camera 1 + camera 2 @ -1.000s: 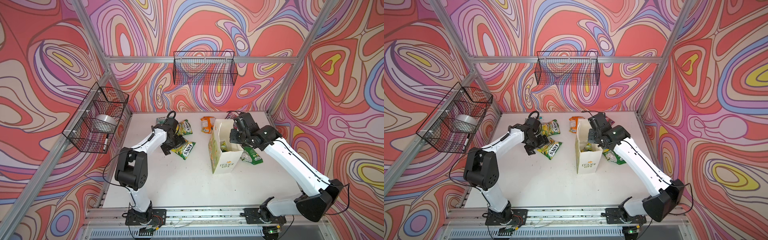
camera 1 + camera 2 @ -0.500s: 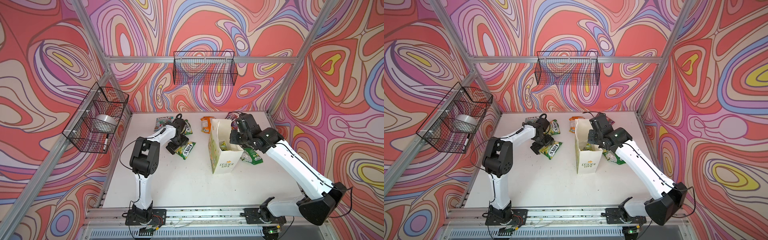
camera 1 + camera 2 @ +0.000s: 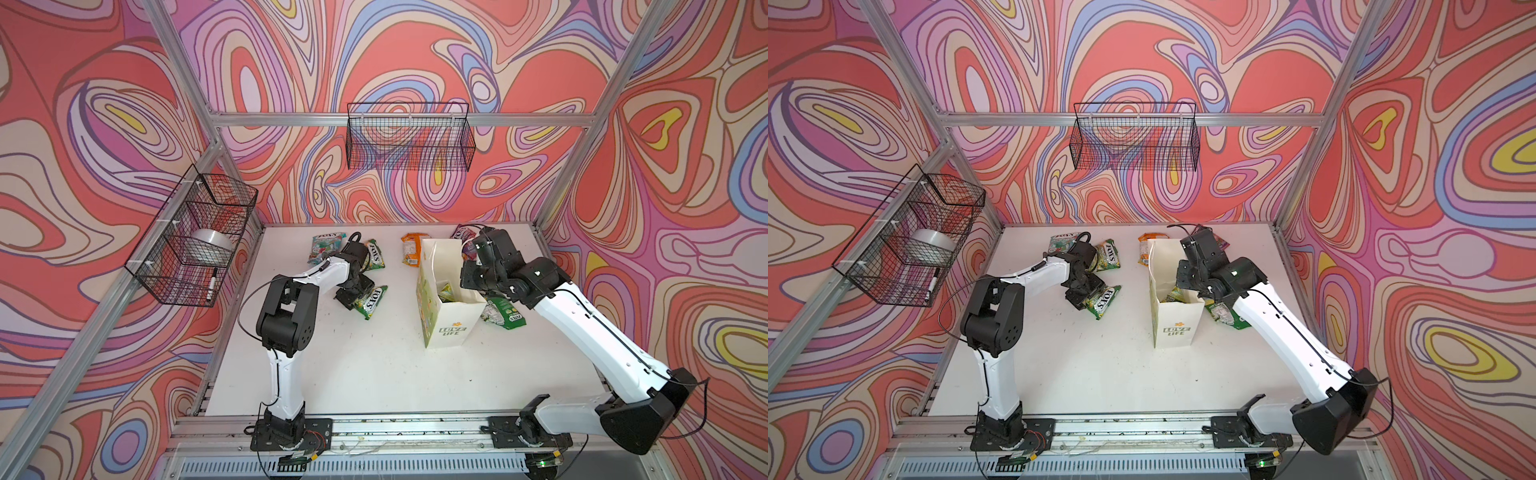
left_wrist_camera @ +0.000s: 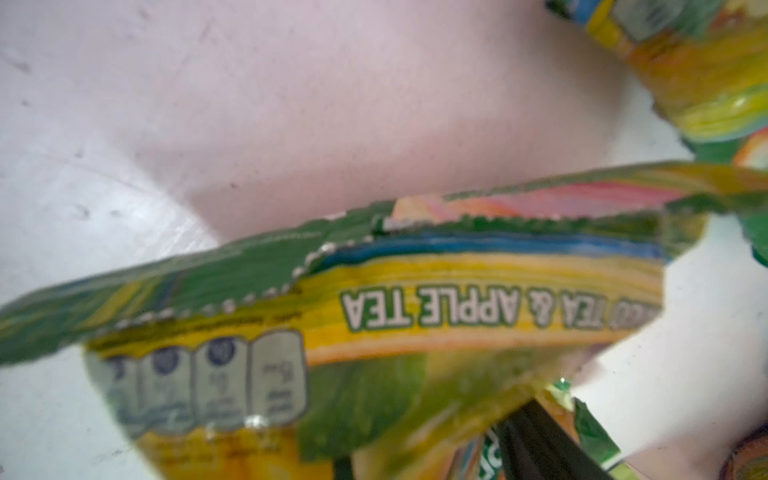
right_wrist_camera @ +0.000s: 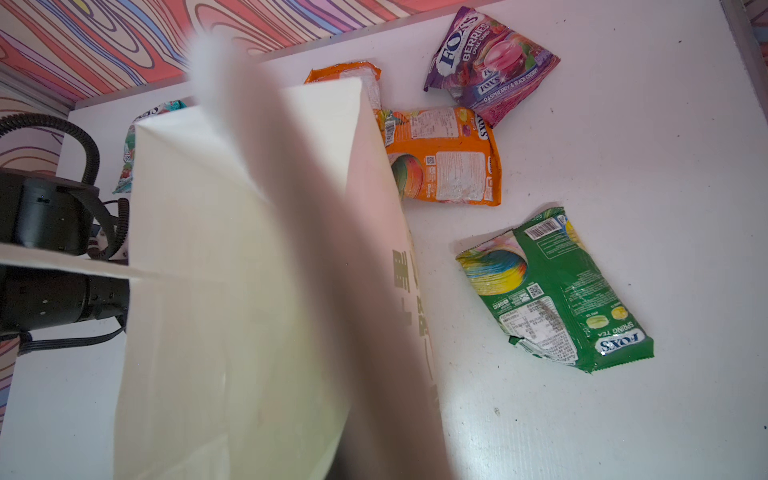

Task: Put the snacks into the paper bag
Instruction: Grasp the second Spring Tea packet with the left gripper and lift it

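Paper bag (image 3: 451, 328): upright and open-topped on the white counter (image 3: 353, 374), at 3 o'clock from the counter's middle, "LOVE LIFE" on the near face.
Inside the bag: one yellow-green snack (image 3: 445, 291) visible through the mouth.
Right hand (image 3: 471, 279): closed on the bag's rim at its 3 o'clock side, with the white paper wall right up against the right wrist camera.
Left hand (image 3: 352, 296): low at 10 o'clock from the counter's middle, against the end of a yellow-green pouch (image 3: 371, 300) lettered "FOX'S". Impossible to tell whether gripping or only around it. In the left wrist view, one dark finger (image 4: 540, 444) beside the crinkled "APPLE TEA" print.
Back of counter, 11 to 12 o'clock: red-teal pouch (image 3: 326, 245) and second yellow-green pouch (image 3: 374, 259), both beside the left arm's wrist.
Behind the bag: orange pouch (image 5: 444, 166) at its 12 o'clock, purple pouch (image 5: 490, 62) at 1 o'clock.
Green pouch (image 5: 561, 291): flat on the counter just beside the bag, at its 3 to 4 o'clock, below the right arm.
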You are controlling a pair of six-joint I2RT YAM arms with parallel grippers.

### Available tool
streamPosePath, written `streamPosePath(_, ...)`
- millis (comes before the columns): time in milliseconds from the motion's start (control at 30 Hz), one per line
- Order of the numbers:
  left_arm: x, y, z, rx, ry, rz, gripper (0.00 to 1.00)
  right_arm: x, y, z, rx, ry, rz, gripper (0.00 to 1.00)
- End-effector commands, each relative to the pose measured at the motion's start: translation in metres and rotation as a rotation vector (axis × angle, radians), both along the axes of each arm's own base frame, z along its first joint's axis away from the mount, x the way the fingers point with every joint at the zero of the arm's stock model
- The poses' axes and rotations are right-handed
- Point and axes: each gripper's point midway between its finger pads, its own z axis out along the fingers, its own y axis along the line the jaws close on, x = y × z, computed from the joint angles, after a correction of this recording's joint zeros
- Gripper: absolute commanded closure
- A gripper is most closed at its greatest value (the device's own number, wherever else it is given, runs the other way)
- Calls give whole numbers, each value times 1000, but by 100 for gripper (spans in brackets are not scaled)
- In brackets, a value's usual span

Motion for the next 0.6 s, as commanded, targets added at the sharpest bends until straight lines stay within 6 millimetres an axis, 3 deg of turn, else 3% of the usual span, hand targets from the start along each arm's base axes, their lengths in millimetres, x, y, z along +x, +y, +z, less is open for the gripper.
streamPosePath(0, -5, 17, -11, 40, 16, 3, 39, -8, -1, -3, 4, 13, 6, 100)
streamPosePath(133, -1, 22, -1, 11, -24, 1, 55, -9, 0, -3, 10, 11, 9, 100)
streamPosePath(267, 1, 25, 12, -31, -80, 7, 64, -9, 1, -5, 15, 12, 11, 100)
streamPosePath(567, 4, 26, 59, -51, -194, -69, 67, -7, 1, -3, 13, 4, 13, 100)
